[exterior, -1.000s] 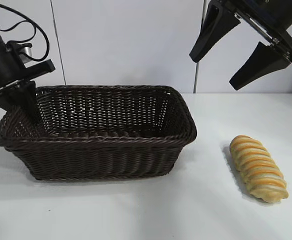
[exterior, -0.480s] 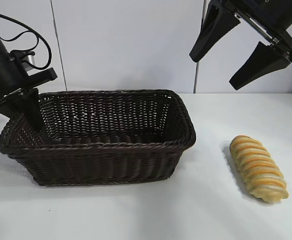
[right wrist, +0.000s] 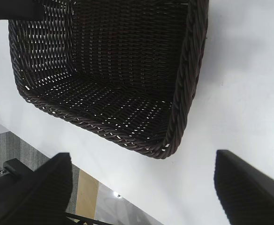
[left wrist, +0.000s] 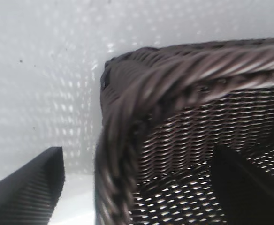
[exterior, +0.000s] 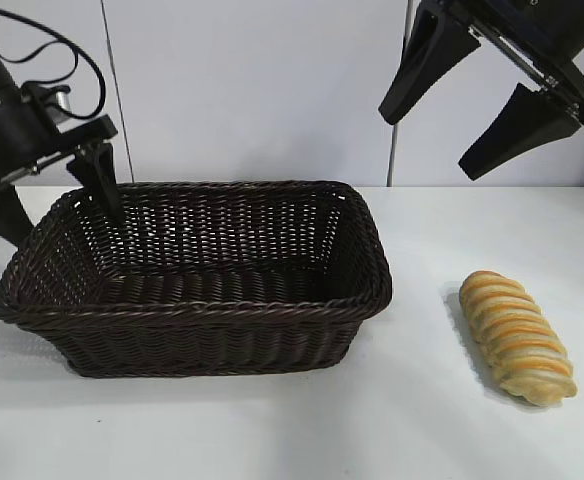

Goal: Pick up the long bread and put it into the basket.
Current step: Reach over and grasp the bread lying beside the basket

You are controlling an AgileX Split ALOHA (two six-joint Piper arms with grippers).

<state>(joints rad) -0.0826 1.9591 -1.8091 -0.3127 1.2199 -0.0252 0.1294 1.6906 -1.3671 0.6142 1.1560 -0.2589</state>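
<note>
Both pincers are spread and empty: my left pincer (exterior: 57,195) straddles the basket's (exterior: 202,300) far left rim, my right pincer (exterior: 472,110) hangs high above the long bread (exterior: 517,337), which lies untouched on the tabletop (exterior: 422,420) beside the basket. Grasping and placing remain.

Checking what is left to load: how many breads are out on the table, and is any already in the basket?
1. The long bread lies on the white table, apart from the basket on the right arm's side. No bread shows inside the basket.
</note>
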